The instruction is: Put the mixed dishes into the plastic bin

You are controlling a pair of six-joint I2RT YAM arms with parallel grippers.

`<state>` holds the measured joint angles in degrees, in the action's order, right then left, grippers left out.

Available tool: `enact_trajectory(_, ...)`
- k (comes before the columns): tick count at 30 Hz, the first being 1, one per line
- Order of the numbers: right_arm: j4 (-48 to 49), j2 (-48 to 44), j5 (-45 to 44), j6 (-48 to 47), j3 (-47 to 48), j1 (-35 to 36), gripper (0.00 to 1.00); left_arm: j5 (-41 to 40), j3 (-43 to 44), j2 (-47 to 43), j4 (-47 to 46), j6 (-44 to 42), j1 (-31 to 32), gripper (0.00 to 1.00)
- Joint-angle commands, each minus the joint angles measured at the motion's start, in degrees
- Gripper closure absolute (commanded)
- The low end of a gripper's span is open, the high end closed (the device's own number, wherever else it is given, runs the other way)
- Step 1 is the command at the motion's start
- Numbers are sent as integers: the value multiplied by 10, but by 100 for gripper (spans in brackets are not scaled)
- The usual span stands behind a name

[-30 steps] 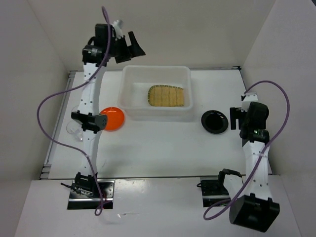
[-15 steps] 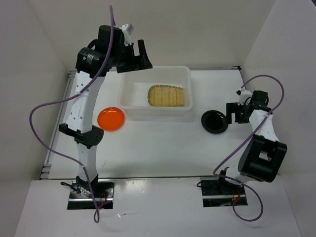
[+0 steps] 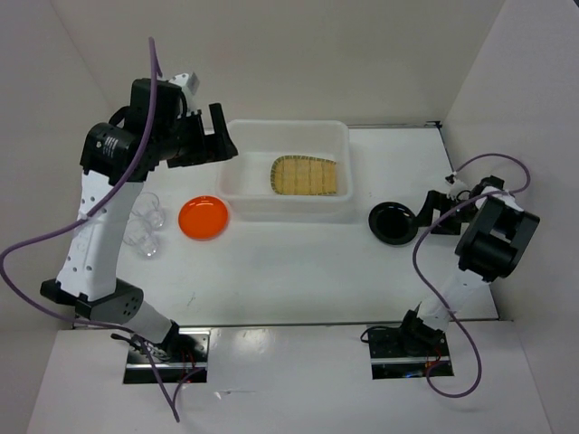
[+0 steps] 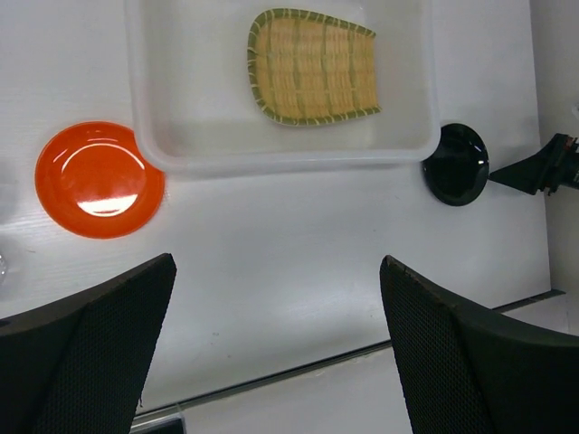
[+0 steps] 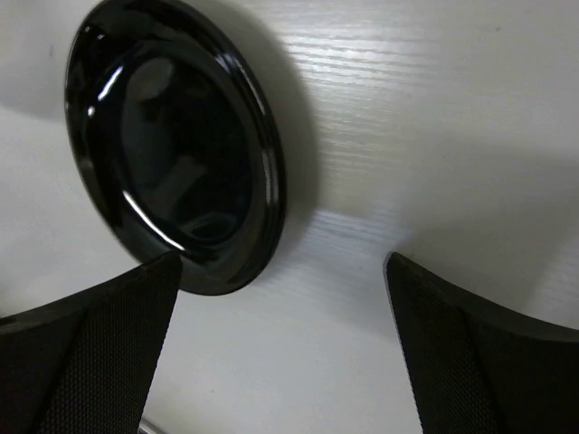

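The plastic bin [image 3: 289,208] stands at the table's far middle with the tan woven tray [image 3: 306,176] lying flat inside it. Left of the bin lies the orange plate [image 3: 203,217], and two clear cups [image 3: 145,224] stand further left. The black plate [image 3: 393,222] rests to the right of the bin. My left gripper [image 3: 220,136] hangs open high over the bin's left end, holding nothing. My right gripper [image 3: 432,212] is open, low, just right of the black plate [image 5: 176,145]; its left finger [image 5: 90,344] is near the rim. The left wrist view shows the tray [image 4: 308,68], the orange plate [image 4: 99,179] and the black plate [image 4: 457,165].
White walls close in the table on the left, back and right. A purple cable loops off each arm. The table's near edge [image 4: 362,353] shows as a dark line under my left gripper [image 4: 276,262].
The left arm has swung left and its elbow moved off the table's left side, uncovering the clear cups. The right arm has folded down, bringing its open gripper low beside the black plate.
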<state>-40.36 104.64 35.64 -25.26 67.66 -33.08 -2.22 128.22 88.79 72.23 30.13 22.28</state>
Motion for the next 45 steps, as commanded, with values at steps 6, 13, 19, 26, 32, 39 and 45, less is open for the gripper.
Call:
enact_trajectory(6, -90, 80, 108, -70, 19, -47, 1, -24, -58, -35, -20, 6, -10, 0)
enact_trajectory(13, -66, 101, 102, -46, 13, -37, 1, -30, -118, -76, -31, 25, -10, 0)
enact_trajectory(19, -23, 106, 83, -9, -1, 4, 1, -35, -142, -94, -31, 41, -10, 0)
enact_trajectory(26, -10, 143, 89, 1, 5, 35, 22, -40, -155, -105, -31, 47, -10, 0)
enact_trajectory(32, -10, 169, 89, 1, 10, 35, 41, -34, -172, -115, -31, 58, -15, 0)
enact_trajectory(39, -4, 175, 84, 7, 10, 35, 83, -34, -178, -121, -26, 58, -15, 0)
enact_trajectory(45, 1, 166, 79, 13, 10, 29, 100, -34, -189, -126, -31, 58, -15, 0)
